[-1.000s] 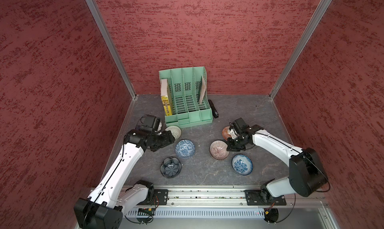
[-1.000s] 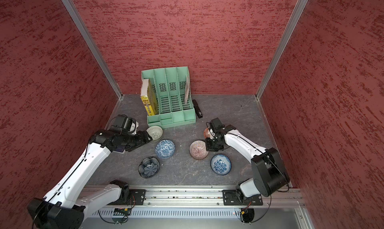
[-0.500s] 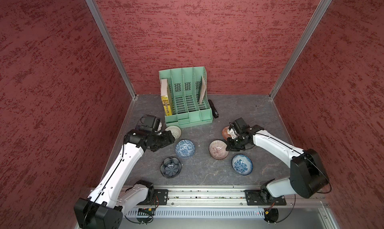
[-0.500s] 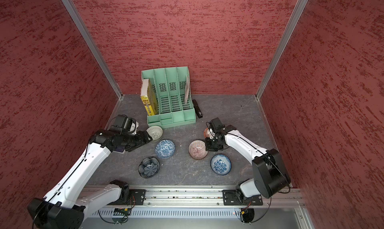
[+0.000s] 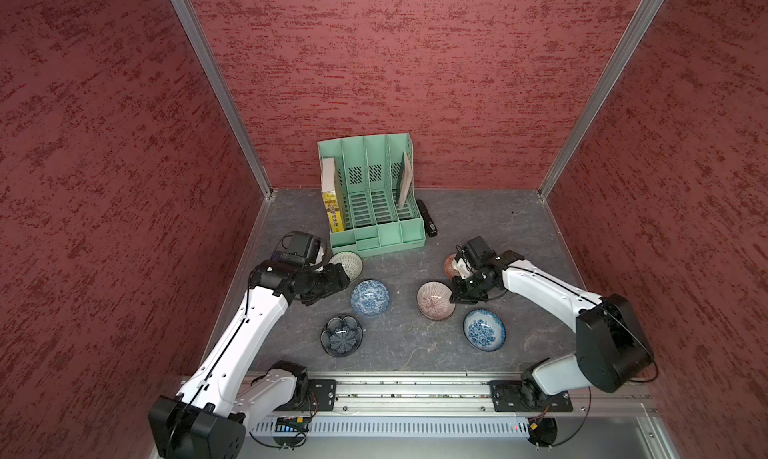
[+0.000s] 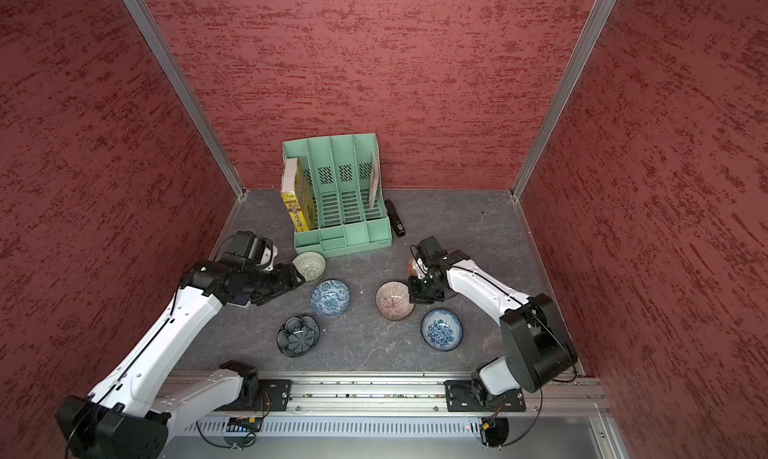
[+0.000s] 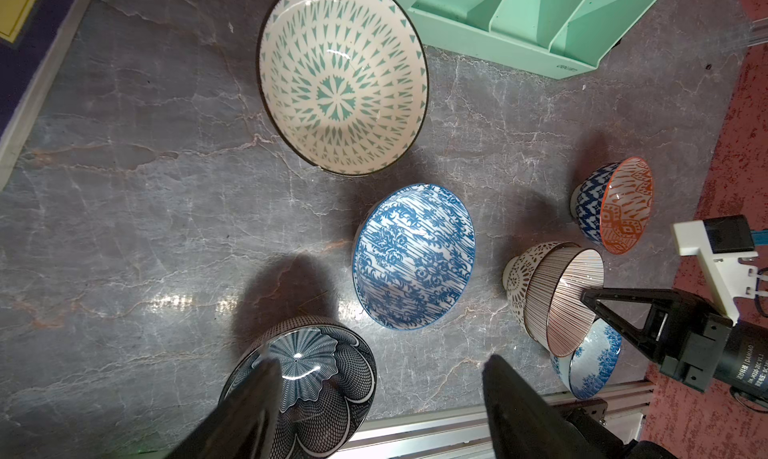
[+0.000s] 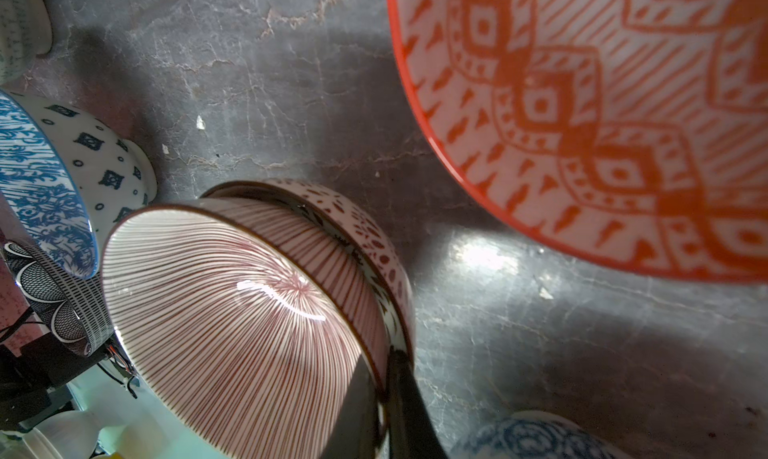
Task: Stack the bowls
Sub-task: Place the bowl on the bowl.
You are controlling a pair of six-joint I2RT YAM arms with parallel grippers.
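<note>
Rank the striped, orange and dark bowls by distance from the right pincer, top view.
1. striped bowl: at the right pincer, which is shut on its rim.
2. orange bowl: just beyond it, farther back.
3. dark bowl: far across, on the robot's left.

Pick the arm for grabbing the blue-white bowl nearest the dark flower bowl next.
Left. The left gripper is open and empty, with that blue-white bowl just ahead of its fingers. The right gripper is shut on the rim of the pink-striped bowl and sits farther off.
</note>
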